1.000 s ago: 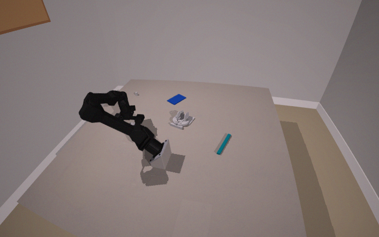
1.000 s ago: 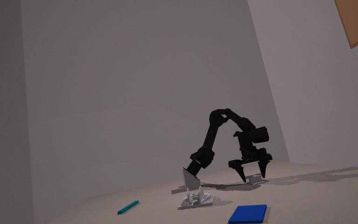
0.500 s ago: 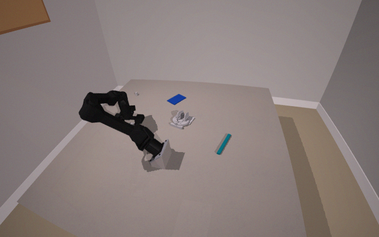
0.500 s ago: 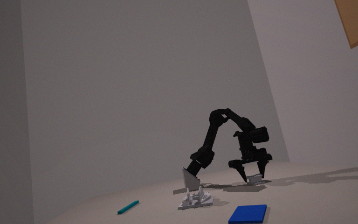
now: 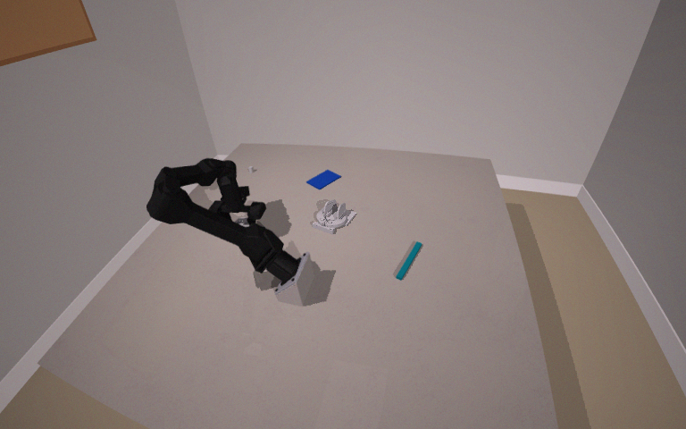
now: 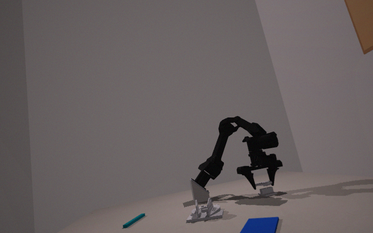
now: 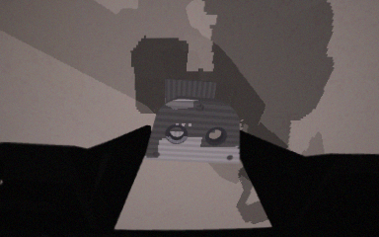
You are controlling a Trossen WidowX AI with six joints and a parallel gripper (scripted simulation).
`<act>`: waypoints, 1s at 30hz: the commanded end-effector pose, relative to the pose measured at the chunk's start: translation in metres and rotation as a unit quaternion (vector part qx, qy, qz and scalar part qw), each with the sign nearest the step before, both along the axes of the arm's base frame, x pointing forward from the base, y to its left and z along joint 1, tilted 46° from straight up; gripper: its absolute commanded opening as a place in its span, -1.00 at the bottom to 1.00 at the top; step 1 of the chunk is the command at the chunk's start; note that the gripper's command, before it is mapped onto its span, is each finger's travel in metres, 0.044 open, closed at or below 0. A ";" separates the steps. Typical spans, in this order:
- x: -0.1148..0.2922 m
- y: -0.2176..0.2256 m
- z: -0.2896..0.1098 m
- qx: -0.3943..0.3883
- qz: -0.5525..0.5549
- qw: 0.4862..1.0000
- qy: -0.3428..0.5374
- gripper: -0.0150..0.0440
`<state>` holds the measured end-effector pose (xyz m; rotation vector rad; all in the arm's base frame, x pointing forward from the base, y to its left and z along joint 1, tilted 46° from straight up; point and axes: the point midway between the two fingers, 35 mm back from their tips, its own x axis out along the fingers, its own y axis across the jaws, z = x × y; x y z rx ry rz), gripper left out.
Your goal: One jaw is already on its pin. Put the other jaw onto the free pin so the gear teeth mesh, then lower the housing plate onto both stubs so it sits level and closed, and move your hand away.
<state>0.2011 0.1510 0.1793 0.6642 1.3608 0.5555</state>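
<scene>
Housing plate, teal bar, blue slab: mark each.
housing plate (image 6: 263, 183) (image 7: 196, 118): exterior, side edge; wrist, face between holes
teal bar (image 5: 408, 261) (image 6: 134, 220): top and exterior, mid-length
blue slab (image 5: 324, 179) (image 6: 260, 225): top and exterior, upper face

housing plate (image 7: 194, 118): grey, ridged | arm (image 5: 214, 217) (image 6: 220, 145): matt black | blue slab (image 5: 323, 179) (image 6: 260, 225): smooth, matt | tabletop (image 5: 430, 328) (image 6: 164, 206): matt

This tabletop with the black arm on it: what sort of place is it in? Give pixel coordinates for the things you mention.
Perhaps a small robot test room: a jointed black arm (image 5: 214, 222) (image 6: 220, 145) is mounted on the table (image 5: 430, 343) (image 6: 170, 208), a small white toothed mechanism (image 5: 333, 217) (image 6: 204, 212) sits near it, and plain grey walls (image 5: 405, 75) (image 6: 137, 82) stand around.
</scene>
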 end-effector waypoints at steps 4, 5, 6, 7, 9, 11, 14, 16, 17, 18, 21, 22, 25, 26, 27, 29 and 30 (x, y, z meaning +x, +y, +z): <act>-0.001 -0.015 0.017 0.000 0.002 1.000 -0.003 0.70; -0.002 -0.017 0.019 0.000 0.002 1.000 -0.003 0.70; -0.002 -0.019 0.021 0.000 0.002 1.000 -0.003 0.70; -0.003 -0.022 0.023 0.000 0.002 1.000 -0.002 0.70; -0.004 -0.026 0.027 0.000 0.001 1.000 -0.002 0.70; -0.006 -0.030 0.032 0.001 0.001 1.000 -0.002 0.70; -0.008 -0.036 0.038 0.002 0.000 1.000 -0.002 0.70; -0.009 -0.037 0.040 0.003 0.000 1.000 -0.002 0.70; -0.009 -0.037 0.040 0.003 0.000 1.000 -0.002 0.70; -0.009 -0.037 0.040 0.003 0.000 1.000 -0.002 0.70; -0.007 -0.038 0.039 0.002 -0.001 1.000 -0.001 0.70; -0.005 -0.040 0.037 0.001 -0.003 1.000 0.000 0.70; 0.001 -0.045 0.032 -0.002 -0.008 1.000 0.004 0.70; 0.003 -0.047 0.031 -0.003 -0.010 1.000 0.006 0.70; 0.006 -0.048 0.029 -0.004 -0.012 1.000 0.007 0.70; 0.010 -0.052 0.025 -0.006 -0.015 1.000 0.010 0.70; 0.012 -0.054 0.024 -0.007 -0.017 1.000 0.011 0.70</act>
